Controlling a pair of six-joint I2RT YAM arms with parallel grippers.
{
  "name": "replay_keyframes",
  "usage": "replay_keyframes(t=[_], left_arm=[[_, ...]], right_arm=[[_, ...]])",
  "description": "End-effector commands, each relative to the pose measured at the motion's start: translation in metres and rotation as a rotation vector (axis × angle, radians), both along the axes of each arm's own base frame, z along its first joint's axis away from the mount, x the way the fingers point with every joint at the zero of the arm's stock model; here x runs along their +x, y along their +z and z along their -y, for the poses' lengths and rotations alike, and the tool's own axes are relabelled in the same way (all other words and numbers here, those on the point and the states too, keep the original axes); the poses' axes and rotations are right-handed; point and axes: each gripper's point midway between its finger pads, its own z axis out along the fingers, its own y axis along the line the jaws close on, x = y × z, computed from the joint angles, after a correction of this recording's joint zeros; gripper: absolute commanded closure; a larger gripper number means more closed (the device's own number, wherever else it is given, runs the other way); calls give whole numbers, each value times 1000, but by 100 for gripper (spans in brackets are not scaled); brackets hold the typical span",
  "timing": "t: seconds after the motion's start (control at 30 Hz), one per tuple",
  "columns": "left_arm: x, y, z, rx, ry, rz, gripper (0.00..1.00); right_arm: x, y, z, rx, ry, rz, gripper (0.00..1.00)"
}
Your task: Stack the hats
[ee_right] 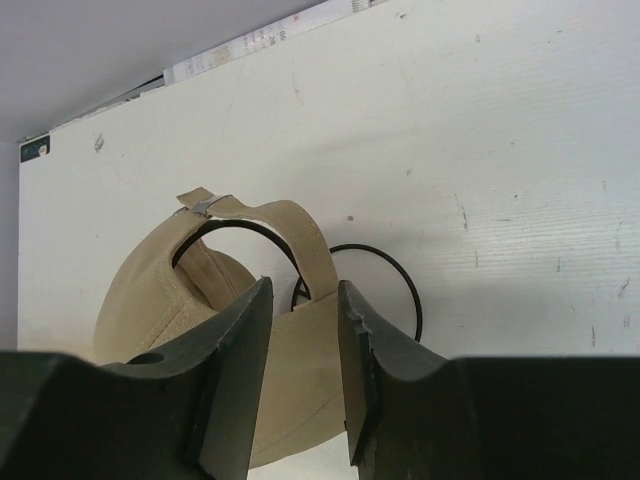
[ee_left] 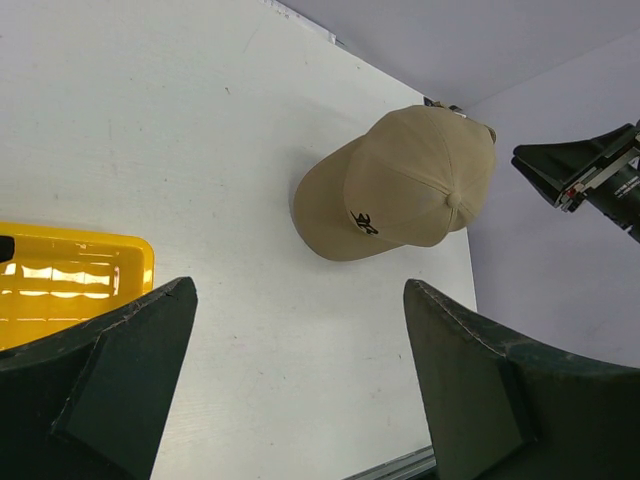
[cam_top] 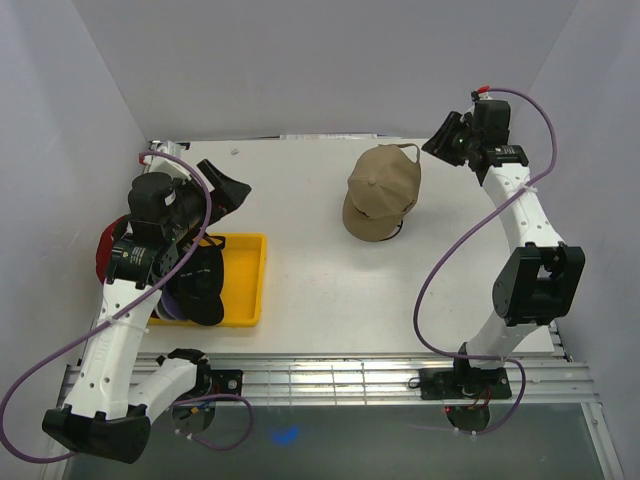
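A tan hat with a dark logo sits on a black wire stand at the back middle of the table. My right gripper hovers just right of it and apart from it. Its jaws are open a little, with nothing between them; the hat's back strap shows beyond the gap. More hats lie in the yellow tray on the left: a black one, a red one and a purple brim. My left gripper hangs wide open above the tray's far end.
The left arm covers much of the tray and its hats. Walls close in on the left, back and right. A metal rail runs along the table's near edge.
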Motion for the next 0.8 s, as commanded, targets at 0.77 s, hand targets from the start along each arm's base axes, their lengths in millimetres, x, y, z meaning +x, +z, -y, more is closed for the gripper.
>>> replay_keyframes(t=[0.77], left_arm=[[-9, -1, -4, 21, 9, 6, 5]], right_arm=[[11, -17, -19, -107, 53, -30, 66]])
